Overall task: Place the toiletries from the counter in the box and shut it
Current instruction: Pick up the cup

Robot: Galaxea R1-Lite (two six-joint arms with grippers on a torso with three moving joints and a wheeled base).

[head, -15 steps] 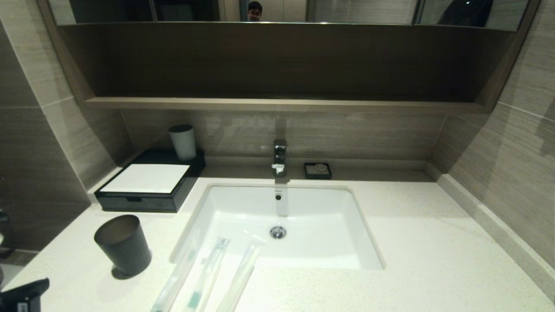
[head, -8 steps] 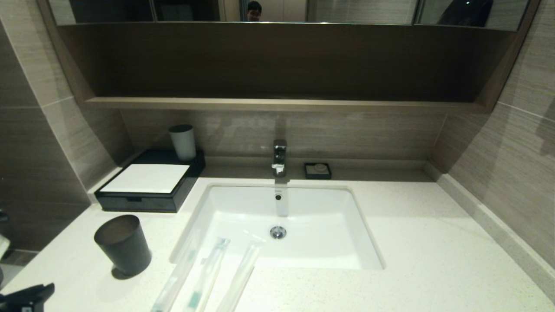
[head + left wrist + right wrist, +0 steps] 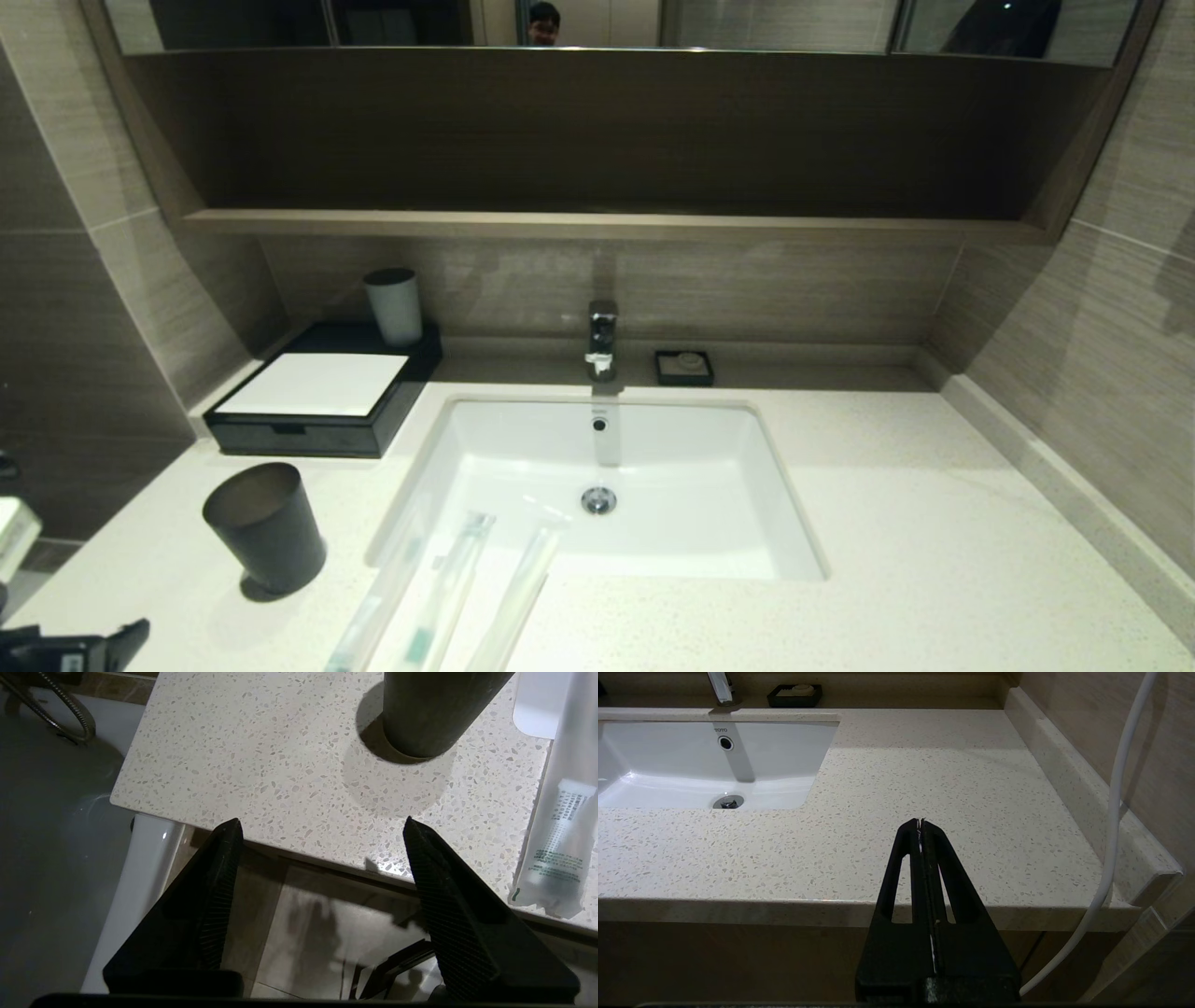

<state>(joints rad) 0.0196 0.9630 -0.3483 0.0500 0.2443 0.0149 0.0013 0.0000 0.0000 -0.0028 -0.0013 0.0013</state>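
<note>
The left gripper [image 3: 322, 826] is positioned at the near left edge of the counter [image 3: 934, 560] — at roughly 8 o'clock from the sink [image 3: 691, 523] in the head view. Its fingers [image 3: 219, 882] are spread wide apart, and nothing is held between them; through the gap, the counter edge and the floor below are seen. The dark grey cup [image 3: 266, 527] is located just beyond the fingertips, upright on the counter.

Three toiletries packets [image 3: 448, 588] are laid side by side across the near left corner of the sink, at 7 o'clock from the drain [image 3: 598, 500]. Their far ends overhang the basin, and their near ends run out of the head view. A toothbrush with teal-green marks is visible in the middle packet. In the left wrist view, the end of one whitish packet [image 3: 558, 854] with green print is seen lying at the counter edge.

The box [image 3: 322, 397] is placed at the back left of the counter, at 10 o'clock from the sink, with its front drawer shut. A pale cup [image 3: 394, 306] stands on its rear corner.

The right gripper [image 3: 920, 823] is held before the right front edge of the counter — its fingers are pressed together, with nothing gripped. The soap dish [image 3: 684, 367] is located beside the tap [image 3: 602, 338].
</note>
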